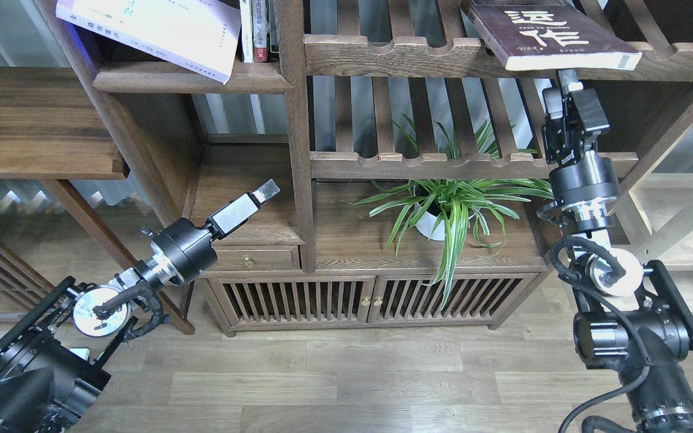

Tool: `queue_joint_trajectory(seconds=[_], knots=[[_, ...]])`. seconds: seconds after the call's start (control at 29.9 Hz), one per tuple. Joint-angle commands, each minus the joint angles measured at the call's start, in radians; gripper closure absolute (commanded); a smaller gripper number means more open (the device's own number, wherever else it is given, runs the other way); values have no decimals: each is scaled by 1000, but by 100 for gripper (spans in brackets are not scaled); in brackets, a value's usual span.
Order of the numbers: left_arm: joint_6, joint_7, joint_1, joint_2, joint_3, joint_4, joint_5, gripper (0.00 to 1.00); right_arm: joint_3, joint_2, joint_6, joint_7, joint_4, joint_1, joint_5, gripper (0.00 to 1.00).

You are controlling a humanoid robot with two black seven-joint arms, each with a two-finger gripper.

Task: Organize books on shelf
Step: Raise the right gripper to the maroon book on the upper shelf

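Observation:
The pale lavender-white book lies tilted on the solid dark-brown shelf at the top left, its corner hanging over the rounded front edge. The large maroon book with white characters rests on the upper slatted shelf at the top right, its front edge sticking out. My right gripper reaches straight up and sits just under that front edge, touching or nearly touching it; its fingers cannot be told apart. My left gripper hangs low in the open bay above the drawer, shut and holding nothing.
Thin upright books stand at the shelf's right end. A potted spider plant fills the lower middle bay, left of my right arm. Two slatted shelves cross the middle. A pale wood rack is at the right, a dark side table at the left.

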Motion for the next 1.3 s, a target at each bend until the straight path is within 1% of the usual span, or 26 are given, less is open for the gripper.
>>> queue_joint_trajectory(seconds=[0.0,0.17,0.43,0.6,1.2,1.27], knots=[[0,1,1,12,-6,2,-2,2,-11,5,0,0,9,9,3,39],[0,-1,1,21,-8,3,-6,2,-34,7,0,0,11,-7,2,38],[0,1,1,23,-8,0,-6,2,-63,12,0,-2,11,-83,3,38],[0,1,4,23,-11,2,-6,2,-109,9,0,-2,21,-83,2,38],[0,-1,37,47,-21,2,-6,2,-106,1,0,0,116,-32,2,38],[0,1,37,49,-23,0,-6,2,-105,-2,0,-2,116,-27,2,39]])
